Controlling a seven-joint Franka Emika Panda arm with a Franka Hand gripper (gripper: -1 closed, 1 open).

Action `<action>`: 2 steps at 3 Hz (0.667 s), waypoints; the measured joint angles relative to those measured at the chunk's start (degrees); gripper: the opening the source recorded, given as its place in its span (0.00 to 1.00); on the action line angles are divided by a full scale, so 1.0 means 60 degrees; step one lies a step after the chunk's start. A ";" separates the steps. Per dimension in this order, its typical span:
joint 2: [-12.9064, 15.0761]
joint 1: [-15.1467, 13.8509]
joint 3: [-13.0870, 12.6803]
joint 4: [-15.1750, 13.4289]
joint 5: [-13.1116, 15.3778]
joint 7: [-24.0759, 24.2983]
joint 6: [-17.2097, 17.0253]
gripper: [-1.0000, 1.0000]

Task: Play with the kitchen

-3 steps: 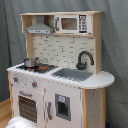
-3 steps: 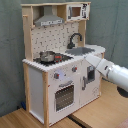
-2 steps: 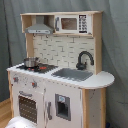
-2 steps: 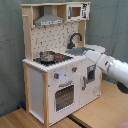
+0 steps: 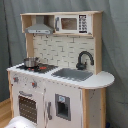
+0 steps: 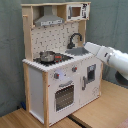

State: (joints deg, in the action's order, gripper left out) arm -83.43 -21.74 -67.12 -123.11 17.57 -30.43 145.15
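Raised higher than before, the arm (image 6: 107, 55) meets the white-and-wood kitchen's (image 6: 60, 65) sink edge; pincer state unclear.

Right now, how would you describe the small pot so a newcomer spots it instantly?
Find the kitchen, a tall white and light-wood toy unit. On its countertop, look to the black stovetop under the grey hood, on the opposite end from the sink. The pot is the small shiny metal vessel sitting there, the only loose item on the counter.
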 joint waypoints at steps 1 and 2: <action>0.0137 -0.0262 0.0320 0.0004 -0.0004 -0.0914 0.0564 1.00; 0.0315 -0.0550 0.0605 0.0021 -0.0010 -0.1761 0.1167 1.00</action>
State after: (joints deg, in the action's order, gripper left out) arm -81.54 -25.03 -63.49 -122.98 17.51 -40.99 152.16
